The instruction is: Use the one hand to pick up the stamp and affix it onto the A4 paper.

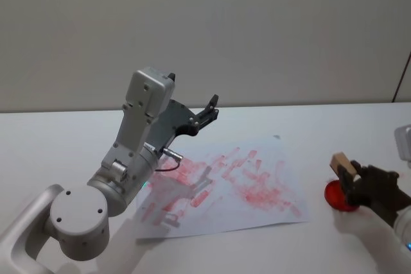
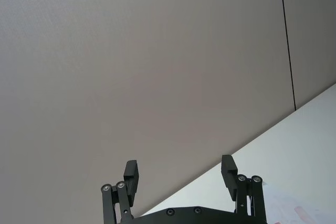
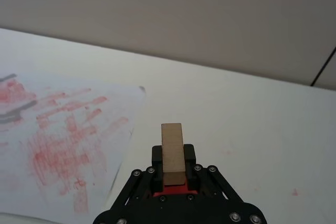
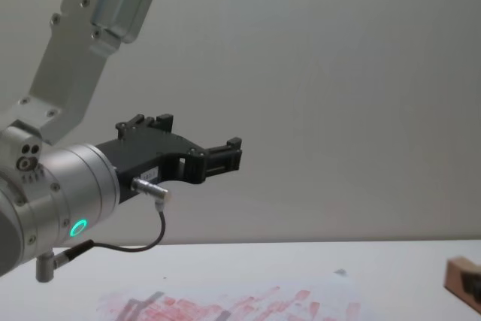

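My right pincer (image 1: 350,176) is clamped on the stamp (image 1: 340,162), over the red ink pad (image 1: 334,197) just right of the A4 paper (image 1: 257,187). I should carry it left above a barer patch, keep its face level and press straight down. My left pincer (image 1: 207,110) hangs idle, wide open, above the paper's far-left part.

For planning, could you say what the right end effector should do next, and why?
Probably carry the stamp left over the A4 paper: the right end effector is shut on it, above the red ink pad, beside the sheet.
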